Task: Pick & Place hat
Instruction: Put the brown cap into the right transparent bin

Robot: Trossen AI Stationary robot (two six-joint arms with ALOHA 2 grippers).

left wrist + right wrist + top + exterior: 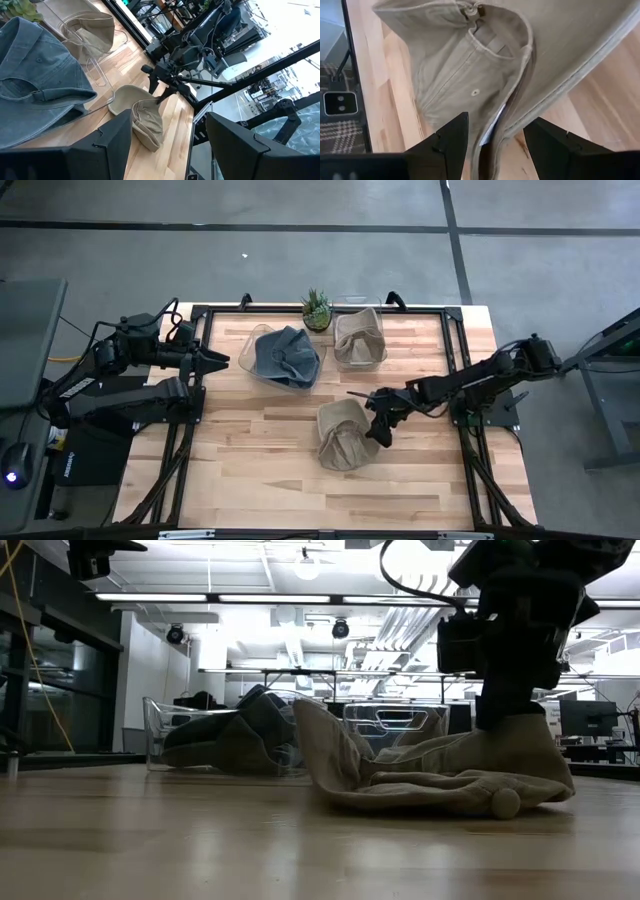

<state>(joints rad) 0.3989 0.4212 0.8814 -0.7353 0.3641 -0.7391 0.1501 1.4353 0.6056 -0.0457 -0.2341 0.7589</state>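
A tan hat (pixel 345 438) lies crumpled on the wooden table near its middle; it also shows in the low view (pixel 440 775) and the right wrist view (pixel 470 60). My right gripper (pixel 380 427) (pixel 510 710) points down over the hat's right side. It is open (pixel 497 120), with a finger on either side of the hat's seamed edge (pixel 520 95). My left gripper (pixel 222 360) waits open (pixel 169 122) at the table's left edge, beside the bin with a blue hat. My right gripper comes at the hat's edge (pixel 520 95) from above with its fingers apart. In the low view the hat rises up to the gripper's underside (pixel 515 730). I cannot tell whether the fingers touch the cloth.
Two clear bins stand at the far side: one holds a blue denim hat (pixel 285 358), the other a tan hat (pixel 358 338). A small potted plant (pixel 316 308) sits between them at the far edge. Bare wood (pixel 250 460) lies near and left of the tan hat.
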